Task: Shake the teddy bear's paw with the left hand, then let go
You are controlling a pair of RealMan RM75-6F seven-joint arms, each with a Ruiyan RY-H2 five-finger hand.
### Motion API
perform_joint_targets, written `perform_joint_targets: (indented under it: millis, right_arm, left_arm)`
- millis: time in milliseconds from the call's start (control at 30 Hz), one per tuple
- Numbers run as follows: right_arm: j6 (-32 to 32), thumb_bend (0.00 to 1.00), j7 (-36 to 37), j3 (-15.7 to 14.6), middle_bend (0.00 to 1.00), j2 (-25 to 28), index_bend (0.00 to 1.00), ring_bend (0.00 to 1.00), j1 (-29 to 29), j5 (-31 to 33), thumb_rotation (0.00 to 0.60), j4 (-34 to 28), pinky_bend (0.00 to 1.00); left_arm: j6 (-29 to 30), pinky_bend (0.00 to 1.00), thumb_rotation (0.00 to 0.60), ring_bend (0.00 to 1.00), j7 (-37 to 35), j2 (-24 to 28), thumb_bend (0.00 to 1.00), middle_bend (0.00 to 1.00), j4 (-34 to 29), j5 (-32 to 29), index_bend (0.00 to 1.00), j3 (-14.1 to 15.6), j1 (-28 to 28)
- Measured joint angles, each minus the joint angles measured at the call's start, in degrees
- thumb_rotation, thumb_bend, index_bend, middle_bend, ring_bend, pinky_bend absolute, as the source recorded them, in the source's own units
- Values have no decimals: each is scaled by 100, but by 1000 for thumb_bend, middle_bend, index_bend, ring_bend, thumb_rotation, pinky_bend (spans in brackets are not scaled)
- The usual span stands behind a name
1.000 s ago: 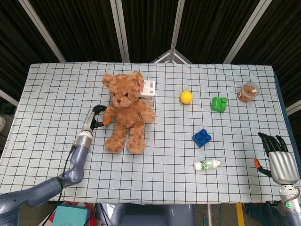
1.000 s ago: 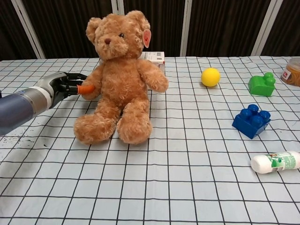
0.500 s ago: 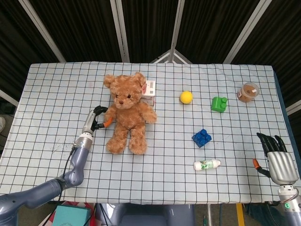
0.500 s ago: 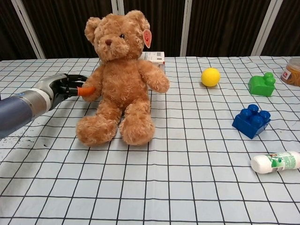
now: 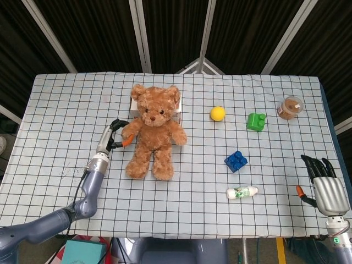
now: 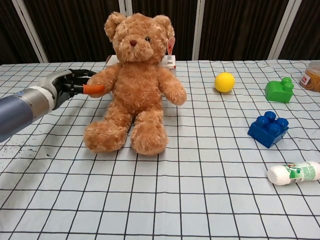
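A brown teddy bear (image 5: 153,129) (image 6: 135,85) sits upright on the checked cloth, left of the table's middle. My left hand (image 5: 113,137) (image 6: 67,85) reaches in from the bear's side and grips its outstretched paw (image 5: 127,132) (image 6: 98,81), the orange-tipped thumb pressed on the fur. My right hand (image 5: 324,184) hangs at the table's near right corner, fingers apart, holding nothing; the chest view does not show it.
A white box (image 6: 169,60) stands behind the bear. To the right lie a yellow ball (image 5: 218,113), a green block (image 5: 256,121), a blue block (image 5: 236,160), a small white bottle (image 5: 242,192) and a lidded cup (image 5: 290,107).
The bear has swung to face the front and shifted right, its held paw lifted a little by my left hand. The right hand has stayed put.
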Motion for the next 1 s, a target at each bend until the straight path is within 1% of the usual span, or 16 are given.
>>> perform_joint_targets:
  millis: [33,67,167,300,333,400,433,533,633,667,733,767,833,1000]
  right_arm:
    - [-1,367,-1,-2,136,-1,8,128,-2,2,600,2,63]
    - [-2,367,1,-2,136,-1,8,128,-3,5,600,1,63]
    - [-20,366,25,-4,136,5,8,128,3,6,600,-14,64]
    - [-64,367,50,-11,136,4,8,128,23,2,600,-21,64]
    - [-66,367,41,-13,137,4,9,128,24,3,600,-21,64]
    - [-60,367,44,-16,137,4,8,128,21,-2,600,-24,63]
    - [-55,367,49,-18,136,5,8,128,21,-11,600,-27,63]
    - [-33,367,71,-27,136,14,9,128,17,-40,600,-43,63]
    - [-13,367,59,-40,136,20,8,128,13,-73,600,-67,63]
    - [-8,367,53,-45,136,21,8,128,12,-86,600,-76,63]
    - [2,367,37,-57,136,20,8,128,13,-116,600,-98,64]
    - [5,367,28,-62,136,19,8,128,14,-127,600,-105,63]
    - [14,367,-21,-63,136,15,8,128,16,-137,600,-113,63]
    - [32,367,-197,-41,137,-18,8,128,20,-109,600,-116,63]
  left_arm:
    - [-51,22,600,0,4,15,31,30,11,-3,17,23,5]
    - [-133,17,600,0,13,44,2,1,28,2,0,65,12]
    - [-319,16,600,0,67,180,0,0,72,102,0,234,44]
    - [-201,17,600,0,34,312,0,3,-32,333,0,292,130]
    - [-156,23,600,0,15,361,9,26,-100,398,3,304,162]
    - [-1,40,600,0,-39,501,70,105,-339,541,37,339,268]
    - [104,50,600,0,-63,565,135,150,-466,623,71,357,331]
    - [656,52,600,0,-89,766,263,170,-889,912,154,444,615]
    - [1459,52,600,0,49,987,290,163,-1262,1277,168,632,997]
    - [1800,52,600,0,193,1092,299,157,-1383,1429,172,742,1168]
    - [2239,52,600,0,536,1245,306,145,-1501,1600,179,911,1379]
    - [2434,52,600,0,838,1351,307,133,-1550,1682,180,1027,1490]
    - [2603,52,600,0,1394,1528,307,119,-1607,1788,181,1207,1636]
    - [3021,52,600,0,3229,2105,307,112,-1757,2048,182,1687,2054]
